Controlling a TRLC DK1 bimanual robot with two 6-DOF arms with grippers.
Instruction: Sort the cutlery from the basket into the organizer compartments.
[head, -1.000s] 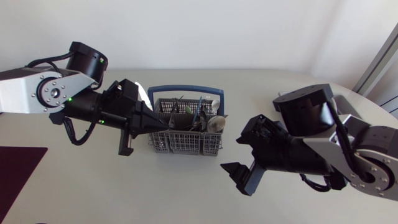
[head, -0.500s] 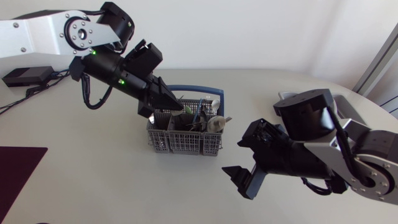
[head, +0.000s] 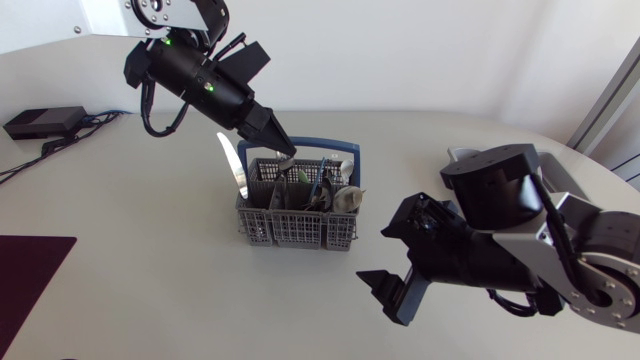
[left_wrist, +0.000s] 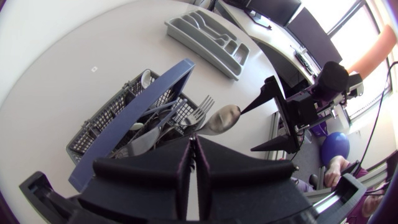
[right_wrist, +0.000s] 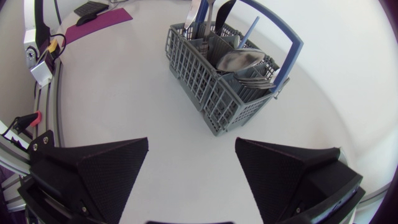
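A grey mesh basket (head: 295, 228) with a blue hoop handle is seen on the pale table (head: 150, 290), packed with metal cutlery (head: 335, 198). The moulded grey organizer (left_wrist: 208, 34) is set well apart. The left gripper (head: 283, 150) is angled down over the basket, wedge fingers pressed together. The right gripper (right_wrist: 191, 144) is held low nearby, spread wide, gripping nothing.

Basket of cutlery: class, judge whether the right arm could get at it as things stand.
Probably yes. The right gripper has its fingers wide open, and only bare table lies between it and the basket. The left gripper hangs over the basket's far end and might crowd a reach there.
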